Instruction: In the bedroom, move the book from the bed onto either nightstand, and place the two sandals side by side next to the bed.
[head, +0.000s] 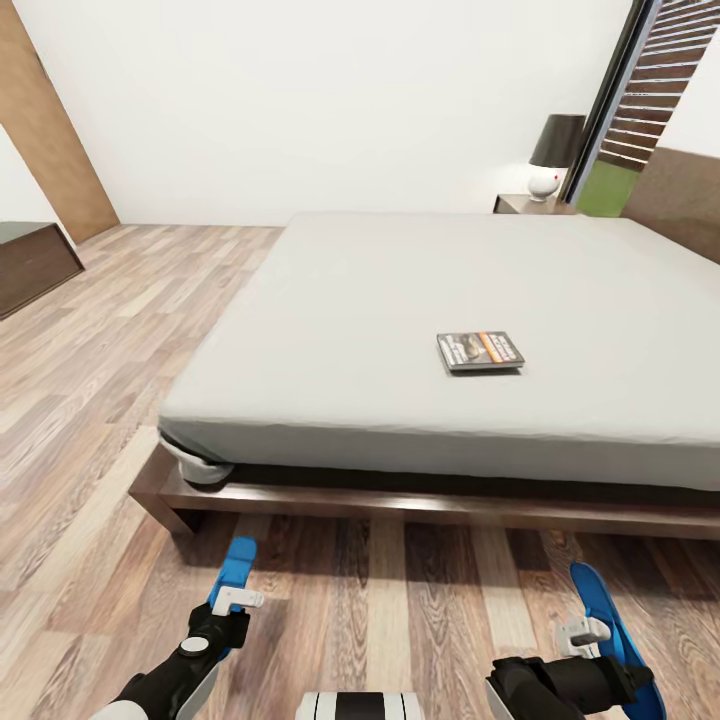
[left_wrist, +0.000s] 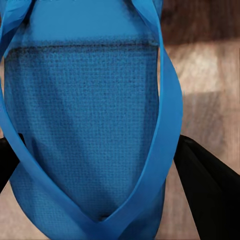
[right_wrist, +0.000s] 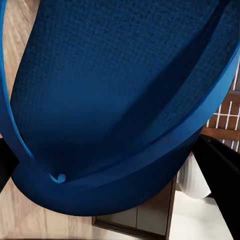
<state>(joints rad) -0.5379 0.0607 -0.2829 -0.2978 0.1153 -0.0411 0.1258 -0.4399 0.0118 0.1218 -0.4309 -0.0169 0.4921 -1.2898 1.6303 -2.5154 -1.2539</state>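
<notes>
Fingers of the left gripper (head: 238, 598) are closed on a blue sandal (head: 233, 570), which sticks up from them toward the bed, low at the near left of the head view. In the left wrist view that sandal's (left_wrist: 85, 135) textured sole and its blue strap loop (left_wrist: 167, 120) lie between the two dark fingers (left_wrist: 207, 190), over brown plank floor (left_wrist: 210, 65).

At the near right, the fingers of the right gripper (head: 583, 632) hold the second blue sandal (head: 610, 630), which stands on edge and tilts away to the right. From the right wrist camera its sole (right_wrist: 120, 95) curves across between the dark fingers (right_wrist: 220, 170), with its strap (right_wrist: 130, 160) running along the lower rim.

Beyond both arms stands the bed (head: 420, 500), its dark wooden frame running across the view just past the sandals and its pale grey mattress (head: 400, 300) on top. The book (head: 480, 351) lies flat on the mattress, right of the middle and somewhat nearer the near edge than the far one, its cover facing up with an orange band.

At the far right corner of the bed a nightstand (head: 520, 204) carries a lamp (head: 553, 155) with a dark shade and a round white base. A low dark cabinet (head: 35, 262) sits against the left wall, with a light wooden door (head: 50, 130) beyond it. Wood-plank floor (head: 100, 400) covers the room.
</notes>
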